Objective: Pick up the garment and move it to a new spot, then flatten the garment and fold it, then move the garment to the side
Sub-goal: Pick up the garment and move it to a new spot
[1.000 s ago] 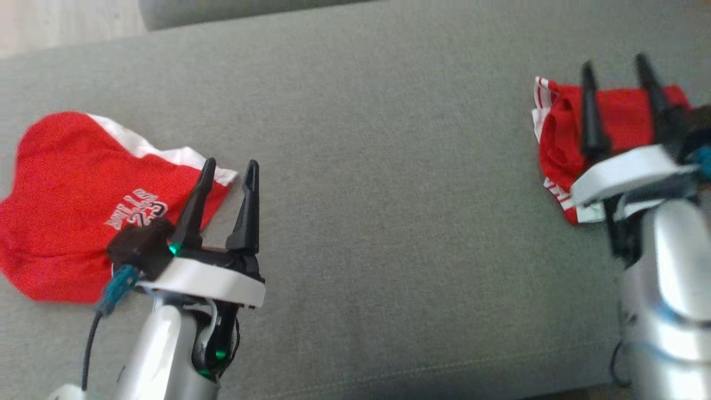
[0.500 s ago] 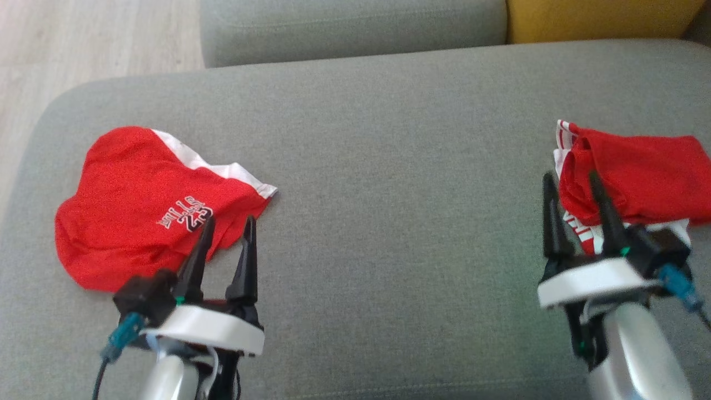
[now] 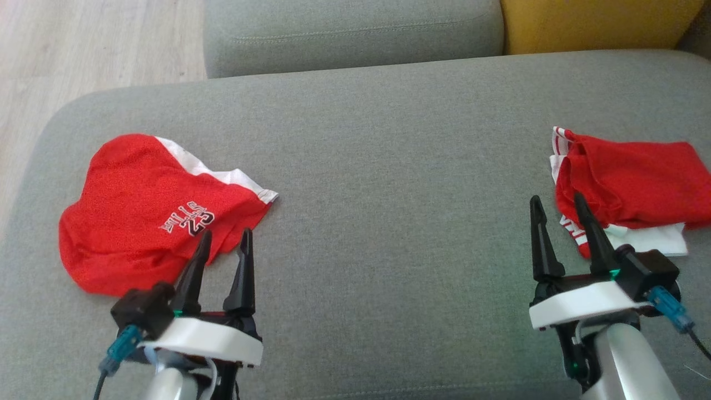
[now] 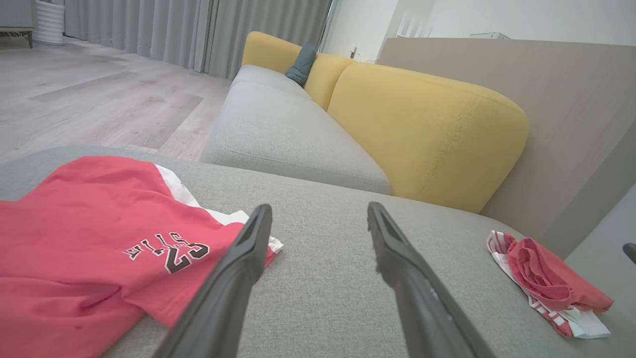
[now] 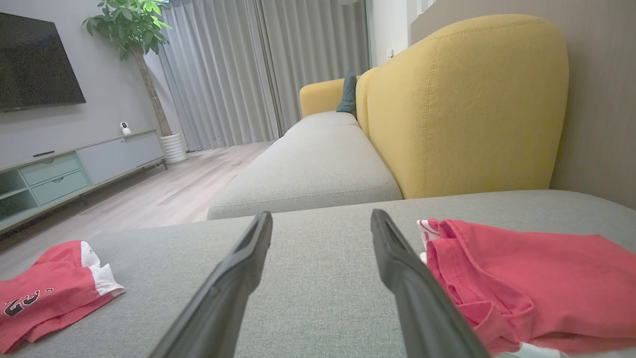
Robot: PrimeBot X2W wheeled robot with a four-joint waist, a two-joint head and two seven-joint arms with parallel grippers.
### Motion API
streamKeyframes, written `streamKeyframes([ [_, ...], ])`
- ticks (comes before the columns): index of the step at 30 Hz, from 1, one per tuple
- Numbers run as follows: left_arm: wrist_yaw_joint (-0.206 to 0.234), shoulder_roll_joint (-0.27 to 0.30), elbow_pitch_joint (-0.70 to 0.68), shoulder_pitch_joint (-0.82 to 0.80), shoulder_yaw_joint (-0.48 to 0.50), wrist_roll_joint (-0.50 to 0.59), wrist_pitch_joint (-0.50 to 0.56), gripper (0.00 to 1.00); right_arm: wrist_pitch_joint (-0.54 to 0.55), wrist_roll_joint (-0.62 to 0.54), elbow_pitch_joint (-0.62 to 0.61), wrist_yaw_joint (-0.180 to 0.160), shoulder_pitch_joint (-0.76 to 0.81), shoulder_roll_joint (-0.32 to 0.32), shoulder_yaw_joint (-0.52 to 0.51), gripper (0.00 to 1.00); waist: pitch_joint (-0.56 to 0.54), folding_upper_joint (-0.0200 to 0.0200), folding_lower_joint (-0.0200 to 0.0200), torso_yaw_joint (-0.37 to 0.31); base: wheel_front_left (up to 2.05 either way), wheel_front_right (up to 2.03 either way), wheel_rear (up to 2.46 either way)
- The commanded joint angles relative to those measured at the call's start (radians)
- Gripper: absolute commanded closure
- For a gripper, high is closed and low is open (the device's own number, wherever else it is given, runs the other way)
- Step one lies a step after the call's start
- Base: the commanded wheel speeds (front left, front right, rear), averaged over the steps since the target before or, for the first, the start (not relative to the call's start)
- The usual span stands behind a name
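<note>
At the near edge of the grey fabric sofa seat, both arms reach forward, well apart, fingers pointing away. The left pincer has its jaws apart and empty, tips by the hem of the crumpled red jersey with white trim. The jersey lies on the seat's left, slanting, with its trimmed end toward the far middle. The right pincer, jaws apart and empty, sits just beside a folded red-and-white garment that lies lengthwise across the seat. Beyond stands a yellow backrest.

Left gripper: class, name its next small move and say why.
Probably ease the left gripper forward and down onto the near edge of the lettered red garment. Its jaws stand open and empty, and that garment lies rumpled just ahead of it; the other red garment already looks folded.
</note>
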Motion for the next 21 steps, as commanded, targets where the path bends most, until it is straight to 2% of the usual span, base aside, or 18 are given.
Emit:
streamKeyframes([
  [1, 0.003, 0.006, -0.036, -0.032, 0.039, -0.002, -0.005, 0.0, -0.011, 0.008, -0.039, -0.001, -0.014, -0.001, 0.024, 0.0, 0.0, 0.0, 0.0, 0.0, 0.0, 0.0, 0.0],
  [9, -0.001, 0.006, -0.035, -0.039, 0.029, -0.003, -0.005, 0.0, -0.011, 0.01, -0.038, -0.001, -0.006, -0.001, 0.031, 0.0, 0.002, 0.0, 0.0, 0.027, 0.0, 0.0, 0.0],
  [21, 0.007, 0.006, -0.017, -0.052, 0.081, -0.002, -0.005, 0.0, -0.011, 0.029, -0.016, -0.001, -0.012, -0.001, 0.117, 0.0, 0.007, 0.0, 0.0, 0.195, 0.0, 0.0, 0.0],
])
